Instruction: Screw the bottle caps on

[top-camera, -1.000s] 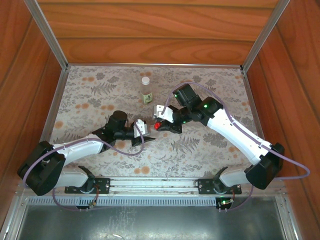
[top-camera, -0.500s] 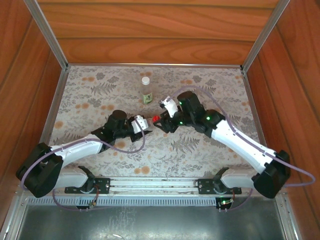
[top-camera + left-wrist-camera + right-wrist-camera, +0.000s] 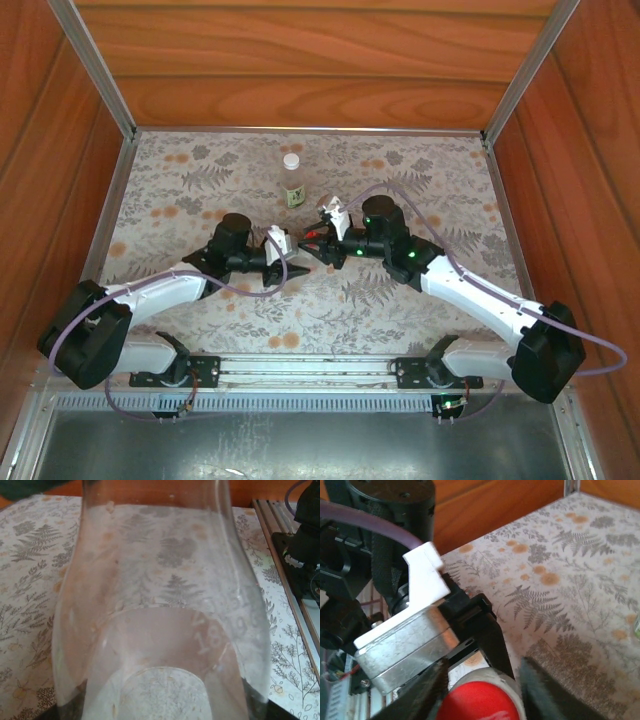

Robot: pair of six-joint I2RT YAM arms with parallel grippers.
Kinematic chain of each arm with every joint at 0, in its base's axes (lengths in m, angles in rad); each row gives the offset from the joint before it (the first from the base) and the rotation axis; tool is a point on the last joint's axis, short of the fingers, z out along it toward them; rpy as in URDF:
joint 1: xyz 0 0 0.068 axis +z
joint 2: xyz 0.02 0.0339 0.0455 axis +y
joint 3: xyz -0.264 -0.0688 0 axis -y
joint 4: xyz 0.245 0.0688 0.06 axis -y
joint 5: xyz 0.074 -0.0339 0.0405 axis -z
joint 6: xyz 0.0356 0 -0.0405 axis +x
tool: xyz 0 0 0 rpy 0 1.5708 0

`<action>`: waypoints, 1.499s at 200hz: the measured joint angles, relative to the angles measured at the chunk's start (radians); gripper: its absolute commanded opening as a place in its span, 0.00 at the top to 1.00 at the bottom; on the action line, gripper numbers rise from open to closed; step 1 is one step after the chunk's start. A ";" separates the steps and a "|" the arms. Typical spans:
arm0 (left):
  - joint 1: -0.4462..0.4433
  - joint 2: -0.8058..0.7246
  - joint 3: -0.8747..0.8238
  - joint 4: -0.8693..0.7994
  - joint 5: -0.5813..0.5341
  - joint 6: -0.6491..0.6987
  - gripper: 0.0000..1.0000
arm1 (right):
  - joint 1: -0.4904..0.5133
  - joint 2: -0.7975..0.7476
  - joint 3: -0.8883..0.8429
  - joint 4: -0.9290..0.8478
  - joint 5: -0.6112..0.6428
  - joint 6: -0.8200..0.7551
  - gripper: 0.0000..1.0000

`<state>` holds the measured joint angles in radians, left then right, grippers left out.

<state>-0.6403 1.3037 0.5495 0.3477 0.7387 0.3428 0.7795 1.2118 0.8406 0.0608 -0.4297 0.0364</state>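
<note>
Right end effector (image 3: 482, 682) closes in on the red cap (image 3: 477, 704) at the mouth of the clear bottle (image 3: 160, 605), which the left end effector (image 3: 279, 256) grips over the middle of the counter (image 3: 170, 200). If cap and neck meet crooked, the threads may cross. A loose hold lets the bottle spin along.

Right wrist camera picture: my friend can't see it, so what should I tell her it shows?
A red bottle cap sits at the bottom edge between two dark gripper fingers. Just behind it is the other arm's white and silver block with black parts, and a fern-patterned tablecloth stretches off to the right.
</note>
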 measured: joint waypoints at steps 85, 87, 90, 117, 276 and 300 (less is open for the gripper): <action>0.000 0.001 0.002 0.025 -0.071 -0.027 0.02 | 0.000 0.006 0.026 -0.060 0.116 -0.048 0.84; 0.000 0.000 0.001 0.027 -0.082 -0.027 0.02 | 0.000 0.006 0.029 -0.067 0.126 -0.051 0.85; 0.000 -0.002 0.000 0.027 -0.086 -0.027 0.01 | 0.000 0.006 0.034 -0.075 0.138 -0.054 0.85; 0.000 -0.054 -0.043 0.074 -0.192 -0.040 0.00 | -0.017 0.007 0.091 -0.142 0.256 -0.090 0.86; 0.012 -0.066 -0.224 0.360 -0.404 -0.239 0.00 | -0.310 0.393 0.470 -0.265 0.451 -0.070 0.76; 0.012 -0.055 -0.224 0.364 -0.404 -0.240 0.00 | -0.310 0.393 0.470 -0.266 0.447 -0.067 0.58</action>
<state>-0.6281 1.2488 0.3260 0.7116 0.3351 0.1032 0.4698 1.6043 1.3109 -0.2047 0.0174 -0.0307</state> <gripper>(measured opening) 0.999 0.325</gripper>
